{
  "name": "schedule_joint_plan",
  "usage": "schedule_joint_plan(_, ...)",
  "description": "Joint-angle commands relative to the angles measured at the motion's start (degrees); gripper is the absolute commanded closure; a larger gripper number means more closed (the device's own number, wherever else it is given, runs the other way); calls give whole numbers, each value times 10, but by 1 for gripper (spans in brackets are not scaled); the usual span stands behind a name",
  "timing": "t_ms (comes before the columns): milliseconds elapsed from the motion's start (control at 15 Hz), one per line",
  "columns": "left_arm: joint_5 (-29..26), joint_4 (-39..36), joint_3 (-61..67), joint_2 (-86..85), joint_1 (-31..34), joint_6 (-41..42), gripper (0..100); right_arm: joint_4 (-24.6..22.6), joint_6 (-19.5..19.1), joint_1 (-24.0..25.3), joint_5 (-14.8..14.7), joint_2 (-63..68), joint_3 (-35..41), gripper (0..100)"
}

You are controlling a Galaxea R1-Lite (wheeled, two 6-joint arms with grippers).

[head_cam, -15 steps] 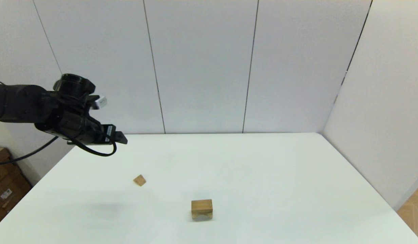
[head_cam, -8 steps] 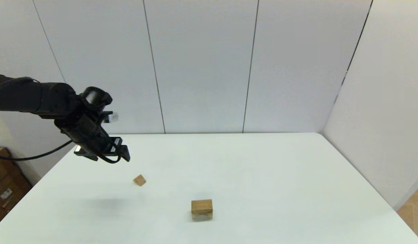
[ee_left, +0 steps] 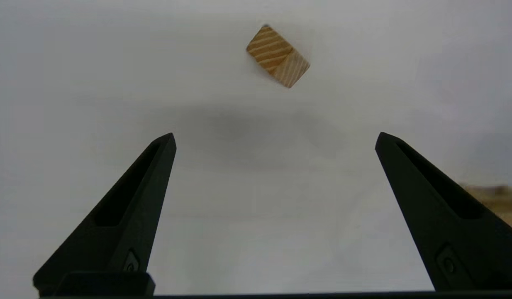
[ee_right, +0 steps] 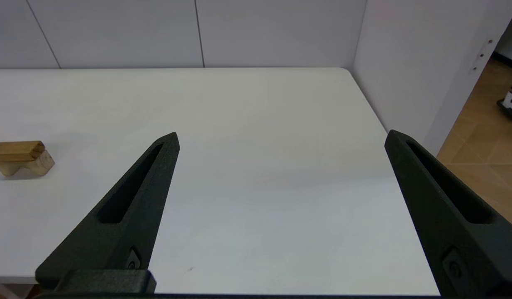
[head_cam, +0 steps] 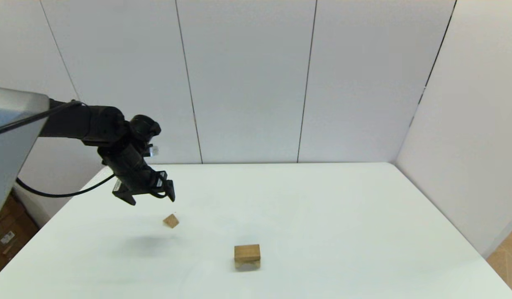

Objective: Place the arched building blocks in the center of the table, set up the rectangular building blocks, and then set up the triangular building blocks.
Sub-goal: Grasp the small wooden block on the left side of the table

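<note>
Above table [head_cam: 322, 199], left gripper [head_cam: 150, 198] now lowered closer over triangular block [head_cam: 171, 221], fingers spread, nothing held. Rectangular block [head_cam: 247, 251] seen unmoved atop arched block [head_cam: 247, 263]. Right gripper [ee_right: 281, 139] parked, spread.

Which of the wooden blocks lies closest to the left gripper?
The triangular block, lying alone just below the open left gripper. The rectangular block sits stacked on the arched block, farther toward the table's middle.

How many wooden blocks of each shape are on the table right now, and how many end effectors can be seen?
Triangular block: 1, the triangular block lying alone on the table.
Rectangular block: 1, the rectangular block on top of the arch.
Arched block: 1, the arched block beneath it.
End effectors: 2, the left end effector above the triangular block, the right end effector parked.
Total: 3 blocks, 2 end effectors.
</note>
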Motion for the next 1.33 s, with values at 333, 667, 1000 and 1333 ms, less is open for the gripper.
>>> schedule_joint_plan(333, 4, 19, -26, 73, -8, -223, 0, 0, 0, 0, 0, 0, 0, 0)
schedule_joint_plan(667, 3, 59, -41, 91, -17, -351, 0, 0, 0, 0, 0, 0, 0, 0)
schedule_joint_plan(1000, 3, 58, -58, 112, -17, -440, 0, 0, 0, 0, 0, 1, 0, 0)
schedule_joint_plan(1333, 2, 57, -73, 138, -16, -454, 0, 0, 0, 0, 0, 1, 0, 0)
